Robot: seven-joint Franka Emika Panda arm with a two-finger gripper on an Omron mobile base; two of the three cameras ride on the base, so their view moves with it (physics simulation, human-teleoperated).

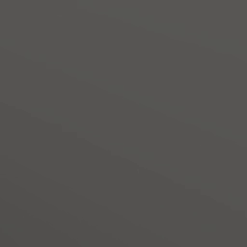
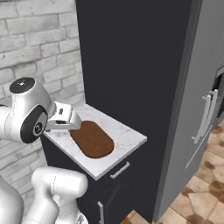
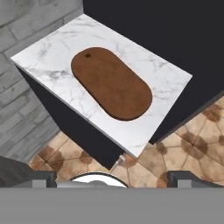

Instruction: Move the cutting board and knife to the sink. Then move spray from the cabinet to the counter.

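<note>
Oval dark-brown wood cutting board (image 3: 112,83) w/ small hole at one end, flat mid-counter (image 3: 48,61), white veined marble, gripper (image 3: 112,177) released, jaws wide, hovering above board, not touching

Cutting board (image 3: 111,83) on counter (image 3: 48,57)

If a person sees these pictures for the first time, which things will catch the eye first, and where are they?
The dark-brown oval cutting board stands out most: it lies flat in the middle of the small white marble counter, with a small hole near one end. In the right base view, the robot's white arm rises at the left, its open gripper beside the board's far end. A tall grey fridge stands to the right.
</note>
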